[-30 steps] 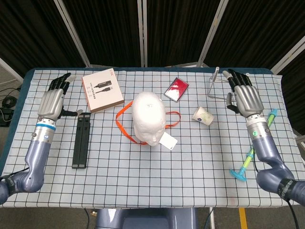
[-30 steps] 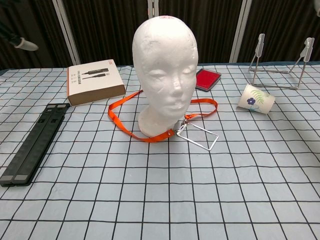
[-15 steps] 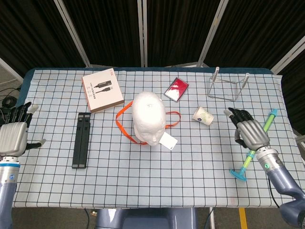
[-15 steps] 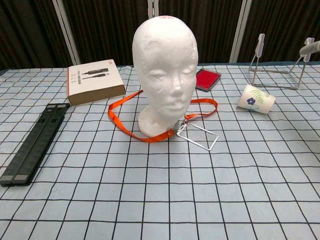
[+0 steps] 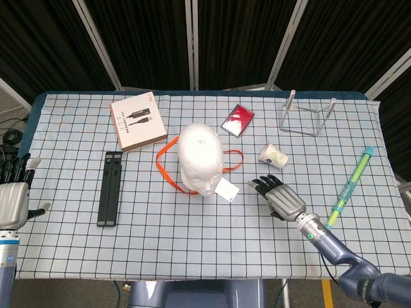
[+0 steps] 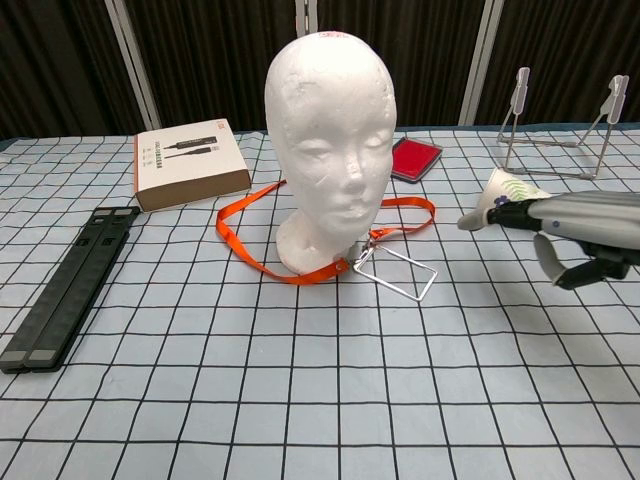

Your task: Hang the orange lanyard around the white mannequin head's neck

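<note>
at the right side of the checked tablecloth, the right hand hovers low with its fingers spread apart, holding nothing; its fingertips point toward the clear badge holder but stay apart from it. in the chest view the same hand reaches in from the right edge, in front of the paper cup. the left hand is off the table's left edge, fingers apart and empty.

the white mannequin head stands upright mid-table. the orange lanyard lies flat on the cloth, looped around the base of the neck, with the badge holder in front to the right.

the tan box behind and left of the head shows a picture of a cable and small print too fine to read. the paper cup, lying on its side, carries a blue flower and green leaves. a red marking on top of the head is not legible. a black folded stand, a red case, a wire rack and a green-blue syringe toy also lie on the table.
</note>
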Available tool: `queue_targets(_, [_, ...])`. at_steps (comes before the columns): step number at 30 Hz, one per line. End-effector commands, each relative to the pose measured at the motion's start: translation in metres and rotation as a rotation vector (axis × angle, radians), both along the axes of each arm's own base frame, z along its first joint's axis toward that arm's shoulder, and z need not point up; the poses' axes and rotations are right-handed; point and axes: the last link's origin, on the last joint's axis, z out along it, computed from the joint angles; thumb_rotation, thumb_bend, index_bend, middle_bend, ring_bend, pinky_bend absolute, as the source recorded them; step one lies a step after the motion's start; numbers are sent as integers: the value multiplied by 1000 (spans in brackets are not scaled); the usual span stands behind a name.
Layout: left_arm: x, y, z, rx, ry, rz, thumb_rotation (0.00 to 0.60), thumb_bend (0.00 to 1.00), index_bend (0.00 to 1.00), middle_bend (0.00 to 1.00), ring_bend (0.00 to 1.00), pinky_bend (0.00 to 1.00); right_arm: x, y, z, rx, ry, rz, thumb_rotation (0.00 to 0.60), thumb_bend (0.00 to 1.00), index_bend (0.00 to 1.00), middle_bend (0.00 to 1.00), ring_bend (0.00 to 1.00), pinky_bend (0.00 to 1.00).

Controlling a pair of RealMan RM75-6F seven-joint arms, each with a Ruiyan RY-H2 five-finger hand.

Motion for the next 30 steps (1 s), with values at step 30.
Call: queue_targets(30, [-10, 3, -2, -24, -17, 12, 600, 0, 0, 0, 0, 0, 18, 34, -47, 177, 81, 8, 600, 1000, 94, 135, 64, 132])
